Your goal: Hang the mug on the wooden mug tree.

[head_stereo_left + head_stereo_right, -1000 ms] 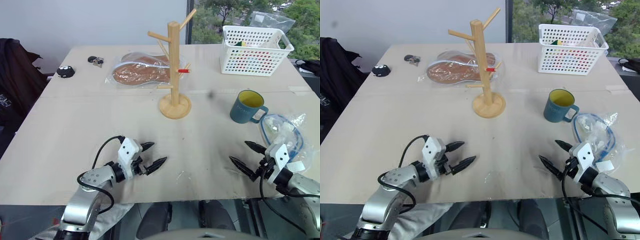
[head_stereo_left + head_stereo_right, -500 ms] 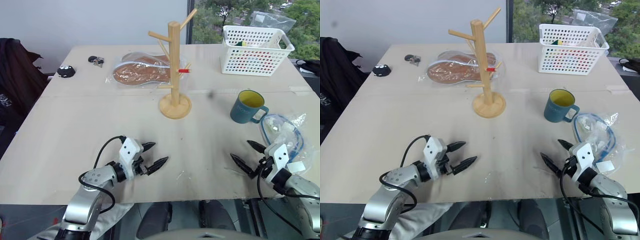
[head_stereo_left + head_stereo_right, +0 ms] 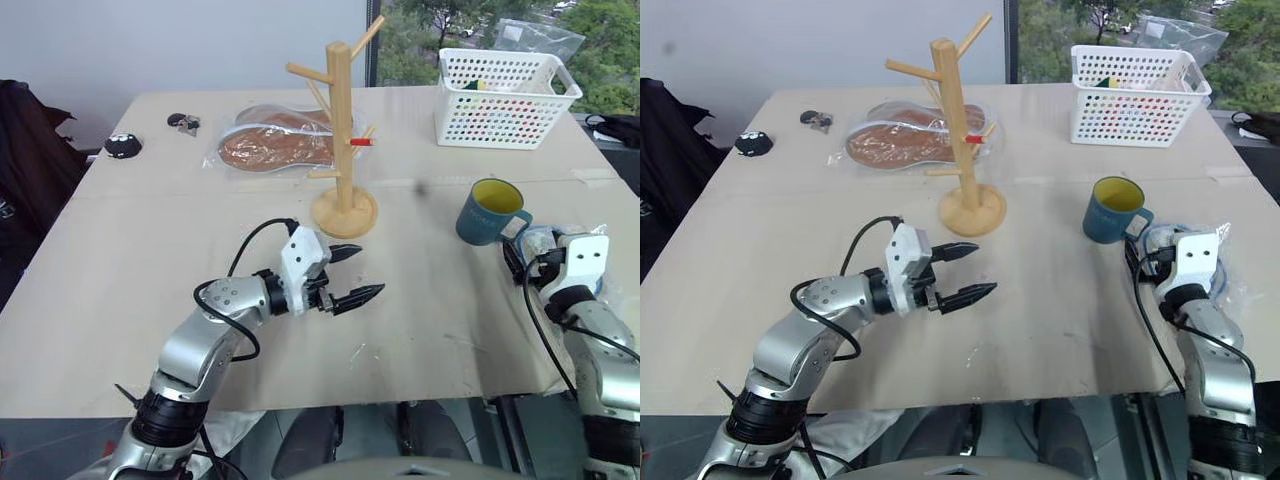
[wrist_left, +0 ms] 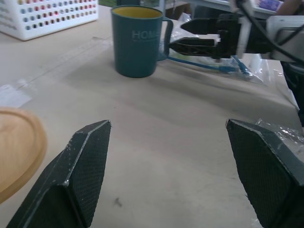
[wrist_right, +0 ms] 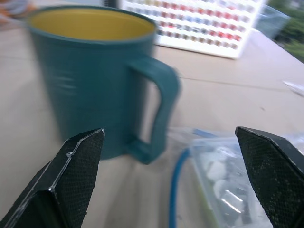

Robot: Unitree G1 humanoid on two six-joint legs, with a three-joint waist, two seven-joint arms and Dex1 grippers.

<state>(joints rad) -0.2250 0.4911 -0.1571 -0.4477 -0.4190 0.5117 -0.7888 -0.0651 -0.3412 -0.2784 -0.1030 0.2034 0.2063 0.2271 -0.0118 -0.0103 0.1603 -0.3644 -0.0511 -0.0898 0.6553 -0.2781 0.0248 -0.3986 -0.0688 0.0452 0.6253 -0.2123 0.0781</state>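
Right gripper (image 5: 161, 180) wide open, empty, just short of mug (image 3: 490, 211), handle toward it. Mug upright on table (image 3: 130, 260), at 3 o'clock from wooden mug tree (image 3: 342, 130). Left gripper (image 3: 350, 275) open too. Nothing grasped yet; grab, lift, hang all left.

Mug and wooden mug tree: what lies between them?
Nothing: bare table separates the mug from the mug tree in both eye views.

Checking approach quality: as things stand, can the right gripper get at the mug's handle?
Probably yes. The right gripper is open and faces the mug, whose handle sits between the jaws' line, nothing between; a plastic bag lies just beside it.
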